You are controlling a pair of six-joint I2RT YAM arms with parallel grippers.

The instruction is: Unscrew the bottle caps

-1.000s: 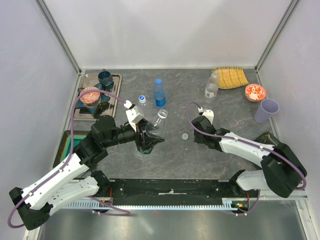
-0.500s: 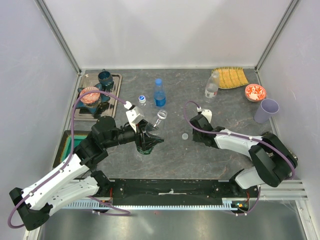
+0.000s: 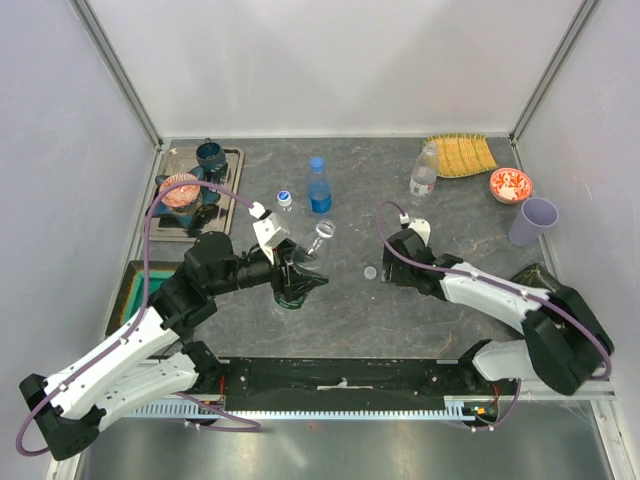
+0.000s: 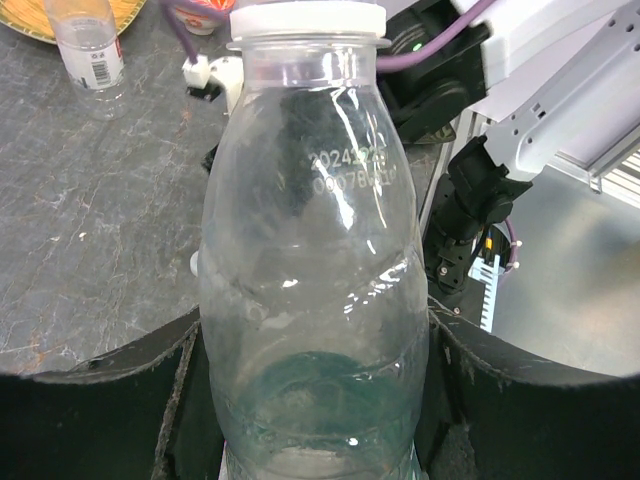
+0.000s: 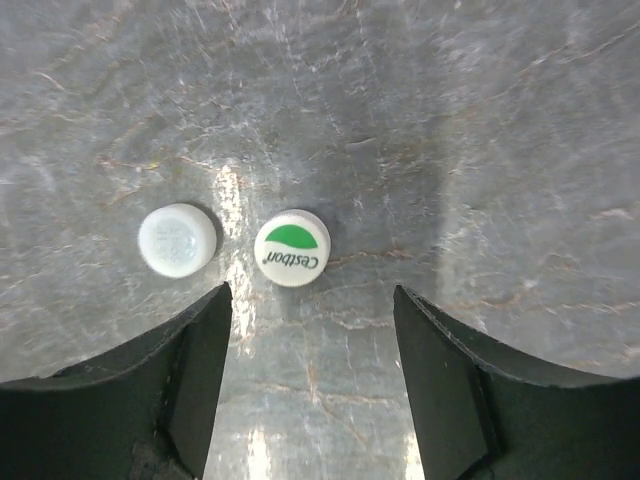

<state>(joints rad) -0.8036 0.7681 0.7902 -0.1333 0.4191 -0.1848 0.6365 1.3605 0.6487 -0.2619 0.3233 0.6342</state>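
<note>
L gripper [image 4: 315, 400] is clamped on a clear plastic bottle [image 4: 310, 250], w/ black fingers [image 4: 100, 400] pressed to both sides of its lower body. The bottle's long axis runs straight out from the jaws. Only a white ring is left on the open neck at the far end. In the top view the bottle is seen tilted, neck toward the far right. A printed date code is visible on the shoulder and a greenish tint low down.

Bare grey stone tabletop [image 3: 350, 320] lies beyond the neck, w/ the R arm close ahead. R gripper [image 5: 312, 292] is spread wide, nothing held, and aimed down at the tabletop. A white cap w/ green mark [image 5: 292, 248] lies just ahead between its fingertips. A plain white cap [image 5: 177, 240] lies just beside that, not touching.

Farther out from L gripper, an upright blue-labelled bottle w/ blue cap [image 3: 319, 188] and a very short bottle [image 3: 285, 200] are set near each other. A clear white-labelled bottle [image 3: 424, 172] stands well beyond R gripper, and a lilac plastic cup [image 3: 532, 220] stands by the side wall.
</note>
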